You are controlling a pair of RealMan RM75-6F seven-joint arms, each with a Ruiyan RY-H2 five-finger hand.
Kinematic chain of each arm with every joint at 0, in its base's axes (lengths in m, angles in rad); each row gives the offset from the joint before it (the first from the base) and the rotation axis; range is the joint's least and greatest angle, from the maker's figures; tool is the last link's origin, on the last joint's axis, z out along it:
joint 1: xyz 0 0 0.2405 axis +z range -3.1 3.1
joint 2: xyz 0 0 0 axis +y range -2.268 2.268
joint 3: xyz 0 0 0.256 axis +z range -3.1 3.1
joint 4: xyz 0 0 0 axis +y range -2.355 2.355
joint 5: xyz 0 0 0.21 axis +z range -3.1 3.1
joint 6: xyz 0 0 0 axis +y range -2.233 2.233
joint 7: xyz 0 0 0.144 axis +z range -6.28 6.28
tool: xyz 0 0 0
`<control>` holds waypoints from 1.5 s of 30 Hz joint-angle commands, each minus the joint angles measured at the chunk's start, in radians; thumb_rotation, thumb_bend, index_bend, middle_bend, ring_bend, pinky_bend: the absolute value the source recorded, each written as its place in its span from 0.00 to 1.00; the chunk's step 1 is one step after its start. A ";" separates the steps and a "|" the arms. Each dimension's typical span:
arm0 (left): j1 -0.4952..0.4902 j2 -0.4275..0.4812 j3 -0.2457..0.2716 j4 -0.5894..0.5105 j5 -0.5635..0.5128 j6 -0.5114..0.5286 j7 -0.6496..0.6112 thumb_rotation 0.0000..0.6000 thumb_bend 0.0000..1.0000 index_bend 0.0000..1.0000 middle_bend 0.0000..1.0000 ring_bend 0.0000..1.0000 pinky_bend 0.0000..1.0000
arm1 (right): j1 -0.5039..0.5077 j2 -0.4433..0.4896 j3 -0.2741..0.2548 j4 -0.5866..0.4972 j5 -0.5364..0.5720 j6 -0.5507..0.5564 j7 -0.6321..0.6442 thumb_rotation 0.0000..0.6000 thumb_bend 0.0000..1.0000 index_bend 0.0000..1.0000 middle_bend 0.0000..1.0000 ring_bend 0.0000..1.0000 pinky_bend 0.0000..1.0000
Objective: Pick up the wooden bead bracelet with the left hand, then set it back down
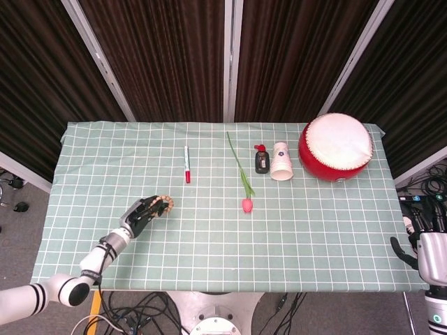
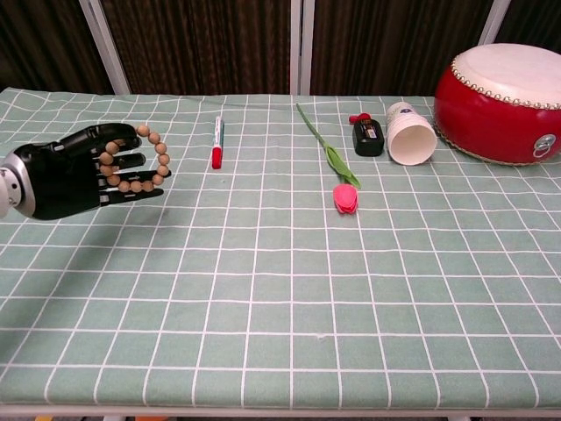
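Over on the near left part of the desk [image 2: 289, 351], which is covered in a pale green checked cloth, the left robot hand [image 2: 66, 175] is black and glossy and has the wooden bead bracelet [image 2: 140, 162] held between its thumb and fingers [image 2: 131, 162], so the ring of tan beads is carried by that hand; from the chest view I cannot tell whether the beads touch the cloth or hang just above it. In the head view the same left robot hand [image 1: 140, 213] sits at the end of a white and grey forearm reaching in from the lower left corner, with the bracelet [image 1: 163, 203] at its fingertips. The right robot hand [image 1: 426, 244] is off the desk, beyond its right edge, and holds nothing, though how its fingers lie is hard to make out. Beyond the bracelet lies a red-capped marker pen [image 2: 216, 141]. Near the middle is a pink tulip [image 2: 344, 196] on a long green stem, and just behind it a small black bottle with a red cap [image 2: 367, 135], a white paper cup [image 2: 410, 133] tipped on its side, and a red drum with a white skin [image 2: 501, 89] at the far right.
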 commanded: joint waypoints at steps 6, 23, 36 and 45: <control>0.041 -0.021 -0.033 -0.020 0.026 0.042 0.140 0.82 0.46 0.66 0.76 0.31 0.07 | -0.002 -0.002 -0.002 0.004 -0.002 0.001 0.006 1.00 0.18 0.19 0.28 0.00 0.03; 0.069 -0.057 -0.023 -0.002 0.135 0.127 0.342 0.41 0.45 0.64 0.74 0.32 0.08 | -0.008 -0.002 -0.003 0.007 -0.004 0.008 0.012 1.00 0.18 0.19 0.28 0.00 0.03; 0.084 -0.065 -0.040 -0.002 0.093 0.101 0.371 0.57 0.45 0.68 0.77 0.37 0.08 | -0.008 -0.003 -0.003 0.006 -0.003 0.005 0.011 1.00 0.18 0.20 0.28 0.00 0.03; 0.091 -0.066 -0.054 -0.006 0.086 0.088 0.380 0.58 0.53 0.68 0.77 0.38 0.09 | -0.009 -0.003 -0.002 0.006 -0.002 0.005 0.011 1.00 0.18 0.20 0.28 0.00 0.02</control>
